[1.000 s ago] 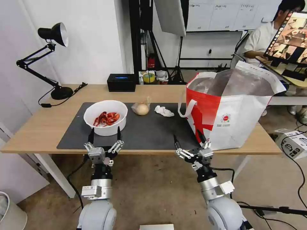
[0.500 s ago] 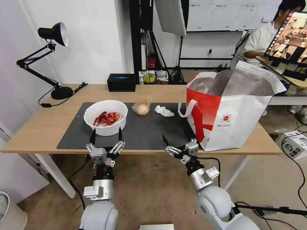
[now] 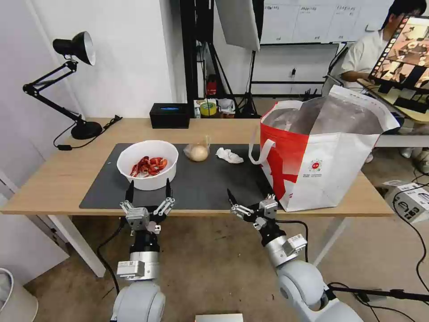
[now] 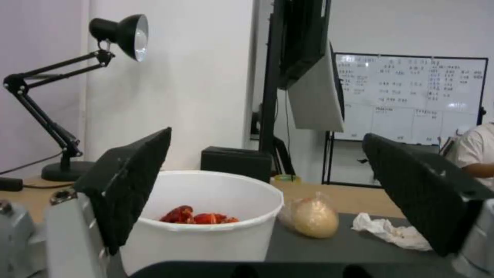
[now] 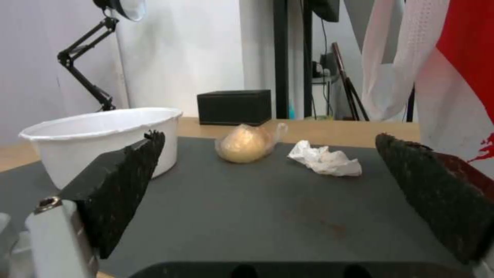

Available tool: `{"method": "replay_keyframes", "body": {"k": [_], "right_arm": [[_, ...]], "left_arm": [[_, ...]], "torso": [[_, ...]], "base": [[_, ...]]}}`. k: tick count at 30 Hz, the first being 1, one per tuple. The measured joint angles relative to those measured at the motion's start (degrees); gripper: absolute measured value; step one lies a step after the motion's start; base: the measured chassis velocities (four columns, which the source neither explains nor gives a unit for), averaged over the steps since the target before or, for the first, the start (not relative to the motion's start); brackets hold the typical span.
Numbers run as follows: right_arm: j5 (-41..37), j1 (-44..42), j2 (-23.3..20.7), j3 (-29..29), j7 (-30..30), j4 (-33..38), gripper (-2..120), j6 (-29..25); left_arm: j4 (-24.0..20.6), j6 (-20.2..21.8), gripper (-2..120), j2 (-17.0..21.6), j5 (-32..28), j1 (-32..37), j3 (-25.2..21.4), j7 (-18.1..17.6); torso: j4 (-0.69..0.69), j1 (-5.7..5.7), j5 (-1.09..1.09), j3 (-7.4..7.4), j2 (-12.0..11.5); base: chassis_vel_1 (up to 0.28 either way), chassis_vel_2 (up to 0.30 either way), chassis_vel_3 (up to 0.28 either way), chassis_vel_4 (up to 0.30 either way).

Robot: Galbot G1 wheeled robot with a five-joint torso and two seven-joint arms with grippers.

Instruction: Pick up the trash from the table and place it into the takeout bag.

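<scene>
- Bowl of crayfish shells sits just beyond the left gripper, jaws spread and empty; a tilted lift would spill the shells.
- Tissue and bagged bun lie ahead of the right gripper, also spread and empty.
- Takeout bag stands just beside that gripper; a swing could snag its handle.

A black desk lamp with a jointed arm stands on a round base at the far left corner, its cord trailing beside it. Near it, along the far edge, sits a black rectangular box with a small blue mark on top. Behind, a roll of yellow tape rests on a low surface among black stands. A whiteboard covered in writing hangs on the back wall. A white bin stands on the brown floor at lower left.
</scene>
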State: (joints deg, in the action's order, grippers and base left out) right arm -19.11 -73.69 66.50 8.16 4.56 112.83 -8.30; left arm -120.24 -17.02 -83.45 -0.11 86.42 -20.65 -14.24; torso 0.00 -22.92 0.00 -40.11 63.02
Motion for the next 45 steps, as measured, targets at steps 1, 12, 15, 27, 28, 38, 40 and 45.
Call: {"method": "replay_keyframes", "body": {"k": [1, 12, 15, 27, 28, 38, 40, 45], "right_arm": [[0.0, 0.0, 0.0, 0.0, 0.0, 0.0, 100, 0.0], [-4.94, 7.88, 0.23, -5.73, 6.19, -1.9, 100, 6.1], [-5.02, 9.52, 0.27, -6.03, 6.25, -1.88, 100, 6.11], [-6.77, 13.31, 0.17, -6.29, 6.96, -3.39, 100, 7.21], [-7.36, 14.08, 0.17, -6.56, 7.29, -3.78, 100, 7.5], [-10.31, 19.53, 1.14, -8.81, 9.16, -7.81, 100, 8.82], [-10.63, 20.71, 1.51, -9.51, 9.42, -9.01, 100, 8.91], [-10.93, 22.04, 1.94, -10.27, 9.56, -10.48, 100, 8.95]], "left_arm": [[0.0, 0.0, 100, 0.0, 0.0, 0.0, 0.0, 0.0], [-1.08, -0.09, 100, -0.91, 1.25, 0.94, -0.45, 0.05], [-1.26, -0.1, 100, -0.93, 1.27, 1.14, -0.42, 0.04], [-1.16, 0.04, 100, -1.06, 1.53, 0.78, 0.37, 0.05], [-1.1, 0.04, 100, -1.1, 1.54, 0.8, 0.4, 0.05], [-0.8, 0.05, 100, -0.87, 1.41, 0.48, -0.15, 0.05], [-0.59, 0.06, 100, -0.76, 1.26, 0.28, -0.34, 0.05], [-0.27, 0.07, 100, -0.73, 1.18, 0.01, -0.39, 0.04]], "torso": [[0.0, 0.0, 0.0, 0.0, 0.0], [0.02, 0.0, 0.02, -0.01, -0.01], [0.0, 0.0, 0.0, 0.0, -0.01], [0.0, 0.0, 0.0, 0.0, -0.01], [0.0, 0.0, 0.0, 0.0, -0.01], [0.0, 0.0, 0.0, 0.0, -0.01], [0.0, 0.0, 0.0, 0.0, -0.01], [0.0, 0.0, 0.0, 0.0, 0.0]], "base": [[0.0, 0.0, 0.0, 0.0], [0.0, 0.0, 0.0, 0.0], [0.0, 0.0, 0.0, 0.0], [0.0, 0.0, 0.0, 0.0], [0.0, 0.0, 0.0, 0.0], [0.0, 0.0, 0.0, 0.0], [0.0, 0.0, 0.0, 0.0], [0.0, 0.0, 0.0, 0.0]]}}
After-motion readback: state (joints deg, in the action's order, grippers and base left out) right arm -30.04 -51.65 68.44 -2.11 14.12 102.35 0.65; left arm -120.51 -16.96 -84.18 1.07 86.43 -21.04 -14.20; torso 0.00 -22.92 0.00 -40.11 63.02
